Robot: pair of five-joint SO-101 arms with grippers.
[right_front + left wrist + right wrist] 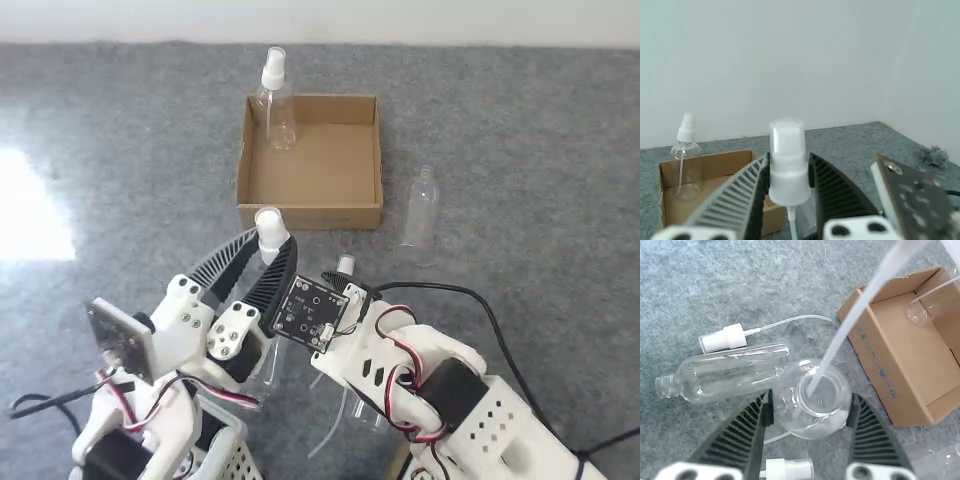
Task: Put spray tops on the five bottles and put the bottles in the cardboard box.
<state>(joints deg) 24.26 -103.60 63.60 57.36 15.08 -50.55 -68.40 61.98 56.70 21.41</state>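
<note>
One spray top (787, 142) sits pinched tight in the left hand (787, 162), just left of centre in the high view. Its dip tube (855, 325) slants down into the open mouth of the bottle (812, 412), which the right hand (811, 399) grips closed around its body. I'd say the axes are nearly aligned.

Grey speckled table (520, 120) carries a cardboard box (310, 215); an uncapped bottle (420, 210) lies just beside it

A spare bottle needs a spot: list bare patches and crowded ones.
Free: the table left of the cardboard box and right of the uncapped bottle; the box floor beside the capped bottle. Crowded: in front of the box, where left gripper and right gripper meet above a lying bottle.
</note>
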